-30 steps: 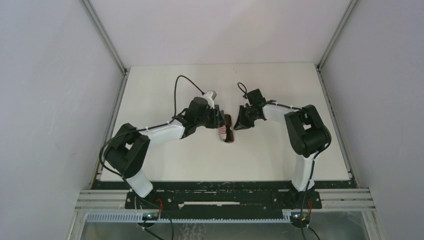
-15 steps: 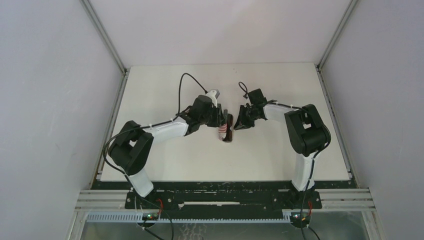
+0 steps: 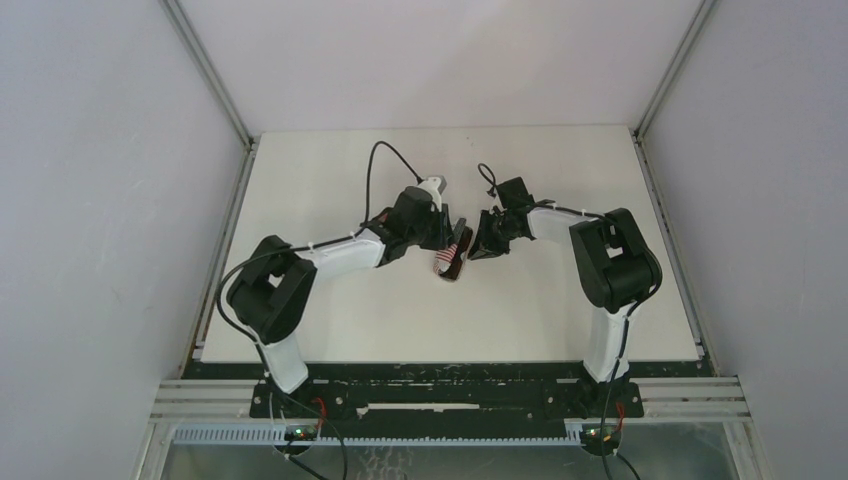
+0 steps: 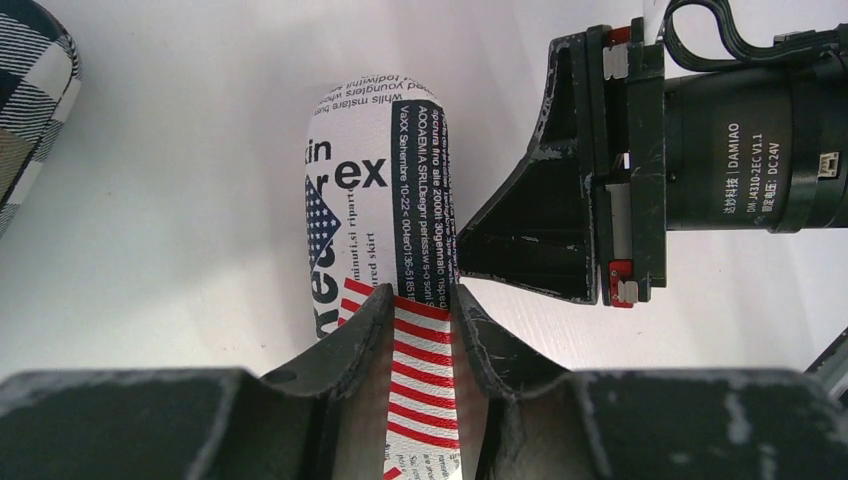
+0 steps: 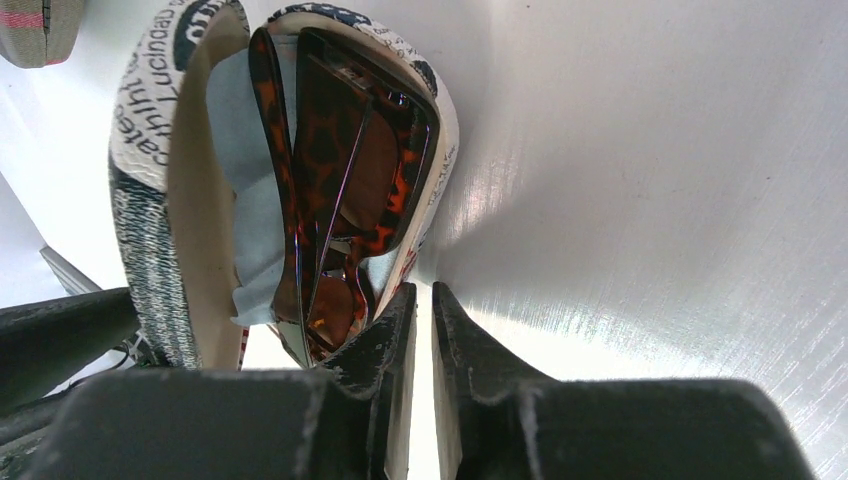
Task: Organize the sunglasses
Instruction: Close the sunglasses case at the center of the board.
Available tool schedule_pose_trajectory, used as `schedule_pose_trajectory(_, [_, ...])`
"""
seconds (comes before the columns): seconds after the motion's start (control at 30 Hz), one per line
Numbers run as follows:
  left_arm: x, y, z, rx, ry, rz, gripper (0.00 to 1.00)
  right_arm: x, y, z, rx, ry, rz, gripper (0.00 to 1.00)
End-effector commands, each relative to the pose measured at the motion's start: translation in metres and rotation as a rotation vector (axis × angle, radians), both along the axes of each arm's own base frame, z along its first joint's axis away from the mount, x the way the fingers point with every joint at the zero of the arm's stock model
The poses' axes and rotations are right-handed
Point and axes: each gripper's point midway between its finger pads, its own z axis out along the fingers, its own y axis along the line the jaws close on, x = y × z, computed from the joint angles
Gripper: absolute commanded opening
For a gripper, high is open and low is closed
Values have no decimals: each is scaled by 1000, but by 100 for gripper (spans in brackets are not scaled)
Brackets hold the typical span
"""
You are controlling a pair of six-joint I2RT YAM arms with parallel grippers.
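Your left gripper (image 4: pixel 420 297) is pinching the lid of the oval flag-print case (image 4: pixel 372 170); the tortoiseshell-brown sunglasses (image 5: pixel 345 180) are lying folded inside, against a light blue cloth (image 5: pixel 245 210). Your right gripper (image 5: pixel 423 300) (fingers pressed nearly together, empty) is crowding the case's rim. A checked case (image 4: pixel 30 90) is sitting nearby.

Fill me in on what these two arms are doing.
The left tool is clamped across the lid of the open flag-print case in the middle of the table. The right tool, its fingers almost together and holding nothing, sits against the case's rim on the other side. Inside the case lie the dark brown sunglasses, folded, with a light blue cloth. The case is not yet closed.
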Motion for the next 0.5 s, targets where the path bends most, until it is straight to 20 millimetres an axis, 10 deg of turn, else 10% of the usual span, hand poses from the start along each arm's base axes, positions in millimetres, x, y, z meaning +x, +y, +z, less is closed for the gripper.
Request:
schedule_pose_trajectory(0.0, [-21,-16,-22,34,62,-75,30,15,10,13,35,-68,12,11])
schedule_pose_trajectory(0.47, [-24,-15,-30,56,71,-75,29,18,3,15,10,-83,-5,11])
